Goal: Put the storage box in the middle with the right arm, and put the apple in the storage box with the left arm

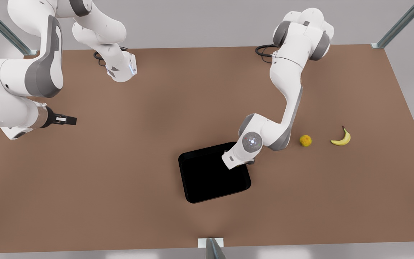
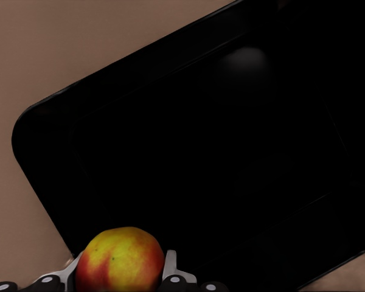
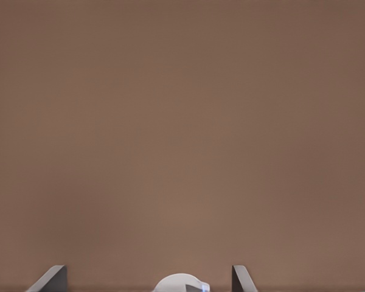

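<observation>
Left wrist view: the left gripper (image 2: pixel 120 281) has its fingers closed on either side of the apple (image 2: pixel 120 260), red with a yellowish patch, held above the storage box (image 2: pixel 207 152).
Left gripper in the front view: hidden under the wrist of the left arm (image 1: pixel 252 142), which reaches over the box's edge on the front view's right.
Right gripper (image 1: pixel 71 120): at the front view's left edge, well apart from the box; in the right wrist view its fingers (image 3: pixel 48 280) stand wide apart over bare table (image 3: pixel 182 121), holding nothing. This arm waits.
Storage box: sits on the table near the middle, turned askew to the table's edges; its footprint is a rectangle, with its long axis running roughly left to right in the front view.
Step in hand: the box looks placed; the apple is being carried in above it.
Next move: it calls for lowering the apple toward the box floor, clear of the low wall, then parting the fingers.
Others: bumpy yellow fruit (image 1: pixel 305 140) and banana (image 1: pixel 341 137) lie apart on the front view's right.
</observation>
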`<state>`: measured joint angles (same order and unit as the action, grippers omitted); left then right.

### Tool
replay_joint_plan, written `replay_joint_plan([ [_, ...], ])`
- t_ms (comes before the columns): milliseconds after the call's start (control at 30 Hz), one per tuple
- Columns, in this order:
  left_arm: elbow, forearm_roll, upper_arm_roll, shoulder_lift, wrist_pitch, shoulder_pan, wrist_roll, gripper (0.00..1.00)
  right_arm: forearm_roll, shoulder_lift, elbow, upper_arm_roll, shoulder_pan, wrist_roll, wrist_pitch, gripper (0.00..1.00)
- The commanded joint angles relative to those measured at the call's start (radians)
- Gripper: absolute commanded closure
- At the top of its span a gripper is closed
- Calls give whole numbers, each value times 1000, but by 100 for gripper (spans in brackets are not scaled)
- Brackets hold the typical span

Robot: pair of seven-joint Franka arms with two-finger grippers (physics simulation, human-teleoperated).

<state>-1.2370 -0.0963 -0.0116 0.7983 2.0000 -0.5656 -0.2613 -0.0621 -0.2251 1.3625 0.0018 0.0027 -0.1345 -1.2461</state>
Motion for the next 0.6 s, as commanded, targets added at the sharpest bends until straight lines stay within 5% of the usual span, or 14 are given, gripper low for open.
replay_joint_plan([
  [0, 30, -14, 1, 32, 54, -34, -743, 45, 1, 1, 0, 0, 0, 1, 0, 0],
  [33, 39, -14, 1, 44, 66, -34, -745, 45, 1, 1, 0, 0, 0, 1, 0, 0],
  [67, 44, -11, -1, 53, 68, -34, -742, 0, -1, 1, -2, 0, 0, 1, 0, 0],
  [167, 45, -14, -11, 38, 53, -30, -742, 0, 1, 1, -2, 0, -4, 1, 0, 0],
  [300, 184, -7, -28, -237, -636, 265, -233, 0, -18, 1, -23, -2, 3, 1, 0, 0],
  [367, 231, 33, -100, -304, -800, 274, -20, 0, -19, 1, -33, 0, 2, 1, -10, 0],
  [433, 231, 101, -100, -347, -846, 271, 163, 0, -18, 1, -33, -2, -7, 3, -13, 0],
  [500, -6, 144, -90, -570, -653, 274, 169, 0, -18, 1, -53, -2, -10, 3, -13, 0],
  [567, -4, 141, -91, -567, -684, 274, 171, 0, -16, 0, -59, -2, -15, 3, -15, 0],
])
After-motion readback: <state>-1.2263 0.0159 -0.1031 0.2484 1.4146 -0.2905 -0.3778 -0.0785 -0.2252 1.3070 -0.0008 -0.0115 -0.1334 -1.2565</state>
